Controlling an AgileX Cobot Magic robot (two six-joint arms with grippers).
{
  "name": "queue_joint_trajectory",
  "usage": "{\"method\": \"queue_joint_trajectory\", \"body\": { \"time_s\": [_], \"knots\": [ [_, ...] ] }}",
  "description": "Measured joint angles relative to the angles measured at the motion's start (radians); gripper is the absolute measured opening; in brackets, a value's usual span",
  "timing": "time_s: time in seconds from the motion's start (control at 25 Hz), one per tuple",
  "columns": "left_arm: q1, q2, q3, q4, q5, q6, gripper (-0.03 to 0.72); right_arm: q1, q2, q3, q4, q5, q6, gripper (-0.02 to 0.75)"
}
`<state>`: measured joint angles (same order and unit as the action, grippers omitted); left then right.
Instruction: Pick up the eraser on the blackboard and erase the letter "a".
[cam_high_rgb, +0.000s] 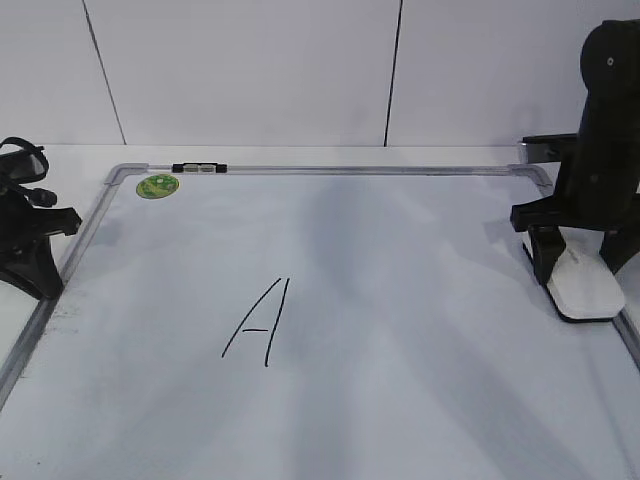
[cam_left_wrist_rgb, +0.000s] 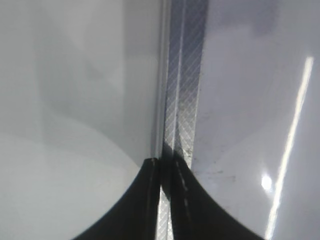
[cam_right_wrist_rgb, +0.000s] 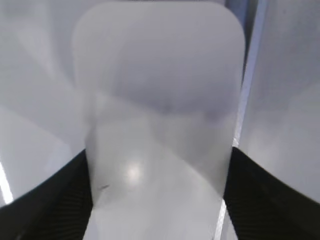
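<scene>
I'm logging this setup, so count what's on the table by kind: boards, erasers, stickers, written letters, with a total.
Whiteboard: 1
Eraser: 1
Green sticker: 1
Written letters, a capital "A": 1
Total: 4
No lowercase "a" shows in any view.

matte black arms (cam_high_rgb: 600, 150), curved textured black tool fingers (cam_right_wrist_rgb: 260, 200)
</scene>
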<state>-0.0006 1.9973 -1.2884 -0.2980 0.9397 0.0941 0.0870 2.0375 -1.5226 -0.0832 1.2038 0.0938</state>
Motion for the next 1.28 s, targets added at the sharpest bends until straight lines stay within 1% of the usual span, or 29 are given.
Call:
{"method": "queue_joint_trajectory", "body": {
  "time_s": [0.16,0.44,0.72,0.8,1.04,1.16,1.28],
  "knots": [
    [0.0,0.0,0.0,0.0,0.0,0.0,0.027,0.0,0.0,0.0,-0.004,0.002,-0.005,0.624],
    [0.0,0.0,0.0,0.0,-0.002,0.0,0.027,0.0,0.0,-0.009,-0.004,0.004,-0.001,0.625],
    [0.0,0.0,0.0,0.0,-0.002,0.0,0.027,0.0,0.0,-0.115,-0.004,0.01,0.011,0.625],
    [0.0,0.0,0.0,0.0,-0.002,0.0,0.027,0.0,0.0,-0.144,-0.002,0.01,0.013,0.619],
    [0.0,0.0,0.0,0.0,-0.002,0.0,0.027,0.0,0.0,-0.219,-0.004,0.014,0.014,0.568],
    [0.0,0.0,0.0,0.0,-0.002,0.0,0.027,0.0,0.0,-0.223,-0.004,0.016,0.014,0.562],
    [0.0,0.0,0.0,0.0,-0.004,0.0,0.027,0.0,0.0,-0.223,0.032,0.017,0.016,0.561]
  ]
}}
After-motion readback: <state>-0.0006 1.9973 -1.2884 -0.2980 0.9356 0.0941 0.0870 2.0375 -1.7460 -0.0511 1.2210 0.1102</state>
